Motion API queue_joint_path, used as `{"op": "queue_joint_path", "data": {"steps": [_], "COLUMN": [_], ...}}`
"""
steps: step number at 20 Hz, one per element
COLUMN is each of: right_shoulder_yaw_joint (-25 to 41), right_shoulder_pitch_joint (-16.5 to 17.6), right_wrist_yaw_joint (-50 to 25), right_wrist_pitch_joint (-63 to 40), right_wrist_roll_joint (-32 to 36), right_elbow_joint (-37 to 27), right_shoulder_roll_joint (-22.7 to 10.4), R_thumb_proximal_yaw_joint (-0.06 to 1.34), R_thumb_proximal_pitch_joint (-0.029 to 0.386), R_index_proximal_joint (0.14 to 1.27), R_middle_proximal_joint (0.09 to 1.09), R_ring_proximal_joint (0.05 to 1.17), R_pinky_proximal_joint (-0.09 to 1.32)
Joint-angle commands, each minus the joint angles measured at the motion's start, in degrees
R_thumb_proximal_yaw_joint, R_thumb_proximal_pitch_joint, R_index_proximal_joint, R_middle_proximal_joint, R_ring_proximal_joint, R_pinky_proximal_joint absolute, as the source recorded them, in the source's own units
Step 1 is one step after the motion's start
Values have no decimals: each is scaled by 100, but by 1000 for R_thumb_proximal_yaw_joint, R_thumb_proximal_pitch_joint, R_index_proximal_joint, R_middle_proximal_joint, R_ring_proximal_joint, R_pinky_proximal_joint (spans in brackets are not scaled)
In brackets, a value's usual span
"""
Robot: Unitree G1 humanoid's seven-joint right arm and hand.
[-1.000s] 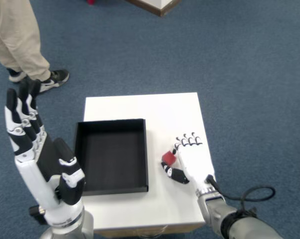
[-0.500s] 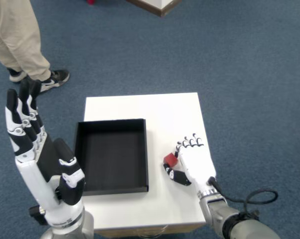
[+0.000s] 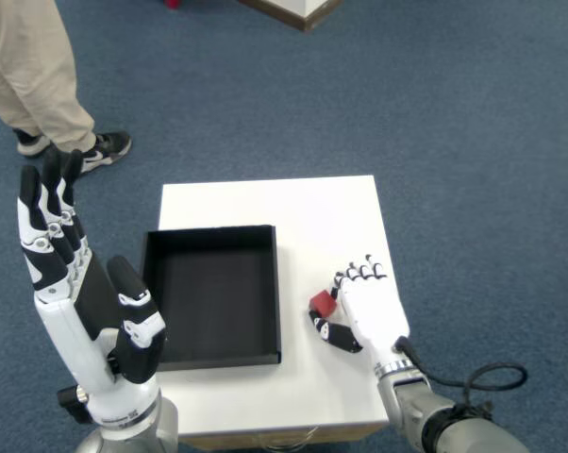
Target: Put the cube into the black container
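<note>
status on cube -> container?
Done: the right hand has reached the red cube, fingers curled around it; whether it is gripped can't be told. In hand: the grasp, with the cube low over the table. Left: lift, carry left, drop into the container, which holds nothing.

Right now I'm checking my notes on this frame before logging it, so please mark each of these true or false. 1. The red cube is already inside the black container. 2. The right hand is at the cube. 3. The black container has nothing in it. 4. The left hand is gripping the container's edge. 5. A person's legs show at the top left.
1. False. The red cube sits on the white table, right of the black container.
2. True. The right hand has its fingers closed around the cube.
3. True. Only its dark floor shows.
4. False. The left hand is raised, fingers straight, touching nothing.
5. True. The person stands on the blue carpet.
</note>
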Motion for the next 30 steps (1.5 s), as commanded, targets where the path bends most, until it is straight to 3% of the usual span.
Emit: {"op": "queue_joint_path", "data": {"steps": [1, 3, 7, 11, 15, 17, 24, 27, 30], "right_shoulder_yaw_joint": [-112, -128, -57, 45, -180, -467, -1314, -1473, -1418], "right_shoulder_pitch_joint": [-277, -326, -457, -649, -806, -972, -824, -954, -1133], "right_wrist_yaw_joint": [-500, -876, -2649, -3821, -3935, -4033, -3855, -3737, -3370], "right_wrist_pitch_joint": [-239, -381, -821, -996, -937, -787, -23, 107, -137], "right_wrist_roll_joint": [-6, -42, -402, -800, -1110, -1496, -2440, -2578, -2493], "right_elbow_joint": [32, -5, -346, -737, -1144, -1802, -3023, -2966, -2141], "right_shoulder_roll_joint": [-48, -52, -71, -103, -131, -198, -570, -437, -173], "R_thumb_proximal_yaw_joint": [1232, 1233, 1228, 1224, 1222, 1221, 1220, 1221, 1225], "R_thumb_proximal_pitch_joint": [170, 171, 168, 168, 168, 168, 167, 168, 169], "R_index_proximal_joint": [1080, 1074, 1081, 1083, 1077, 1077, 1074, 1071, 1065], "R_middle_proximal_joint": [448, 444, 446, 436, 425, 425, 421, 422, 418], "R_ring_proximal_joint": [319, 316, 318, 312, 302, 302, 295, 296, 294], "R_pinky_proximal_joint": [138, 139, 154, 147, 136, 138, 121, 118, 117]}}
